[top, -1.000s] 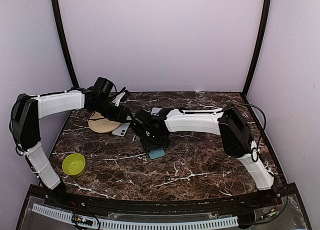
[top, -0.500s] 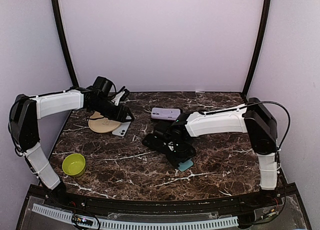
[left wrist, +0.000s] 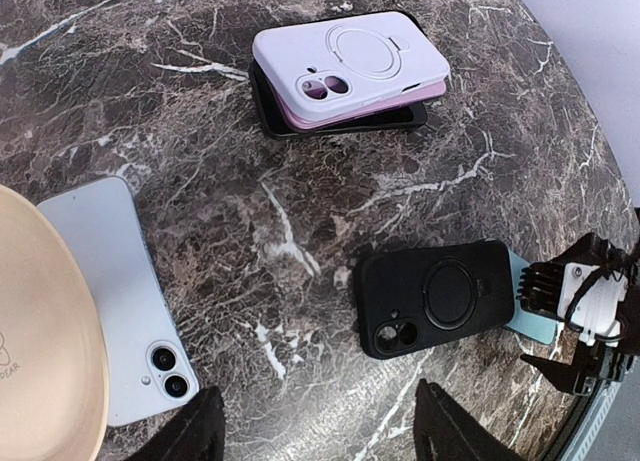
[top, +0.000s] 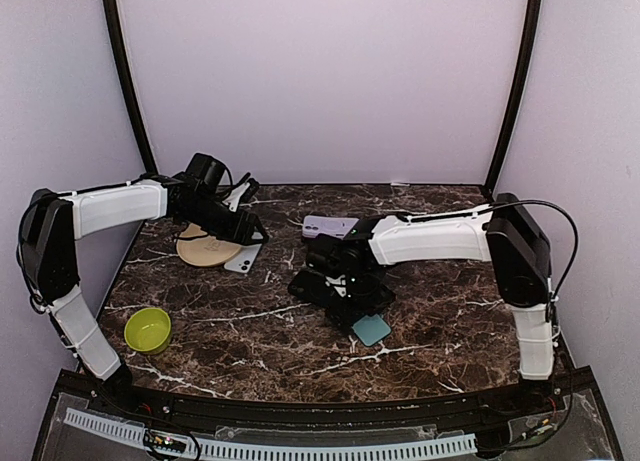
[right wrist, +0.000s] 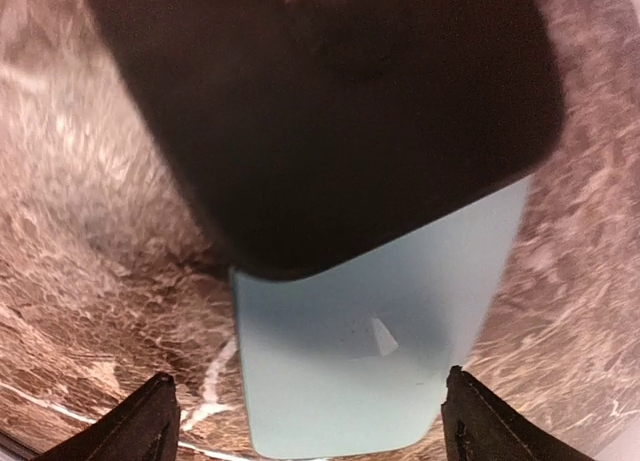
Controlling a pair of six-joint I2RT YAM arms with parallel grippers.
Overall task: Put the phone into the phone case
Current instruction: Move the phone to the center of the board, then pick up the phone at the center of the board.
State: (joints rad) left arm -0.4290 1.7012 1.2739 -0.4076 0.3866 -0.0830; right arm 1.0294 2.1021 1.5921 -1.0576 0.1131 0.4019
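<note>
Over the last second the right hand (right wrist: 318,419) had swept from the middle of the table (top: 455,326) toward its near right, and the black case (left wrist: 436,310) and the teal piece (top: 372,329) under it had travelled with it. In the last half second it drew back a little while the teal piece stayed where it lay. That shuffle had uncovered the stack of cases (left wrist: 349,69) at the back, but it brought the task no nearer. The phone (left wrist: 118,293) lay back-up at the far left of the table, against the tan dish (left wrist: 40,331) and well apart from the black case. The left hand (left wrist: 322,431) hovered over the phone, unmoved, its fingers spread and holding nothing. The right hand was spread wide too, gripping nothing, with the teal piece lying below the gap. From above, the right hand's dark bulk hid part of the black case. In its own wrist view the case was a blur cut off by the top edge. Whether the teal piece was a case or another phone could not be told, since only one end showed.
</note>
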